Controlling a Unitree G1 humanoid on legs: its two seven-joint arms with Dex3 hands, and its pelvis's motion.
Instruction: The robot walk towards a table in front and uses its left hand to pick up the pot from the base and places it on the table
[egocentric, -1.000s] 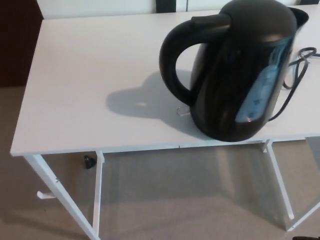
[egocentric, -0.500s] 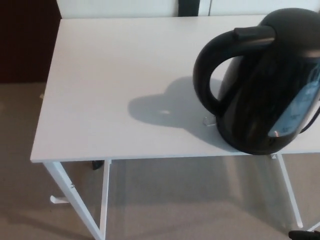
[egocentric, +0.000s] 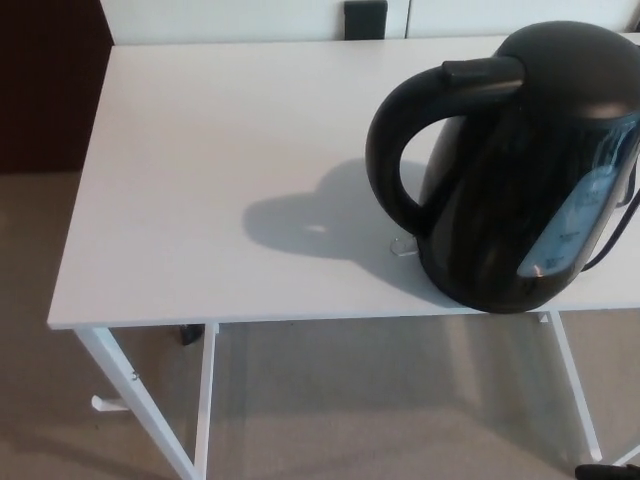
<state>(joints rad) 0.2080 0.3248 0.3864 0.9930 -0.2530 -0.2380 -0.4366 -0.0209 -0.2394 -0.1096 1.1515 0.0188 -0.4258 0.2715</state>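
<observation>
On one white table (egocentric: 200, 190), front right, one black pot (egocentric: 510, 180), upright, handle (egocentric: 381, 150) left, one hand barely seen, state unknown.

You are looking at a carpeted indoor room, most likely a home or a small office. The floor is beige carpet (egocentric: 350, 400). The bench (egocentric: 200, 200) is plain white on thin white legs (egocentric: 205, 400), set against a white wall (egocentric: 220, 18), with a dark wooden panel (egocentric: 50, 90) to the left. A household electric pot (egocentric: 520, 170) with a cord (egocentric: 625, 225) stands on it.
</observation>
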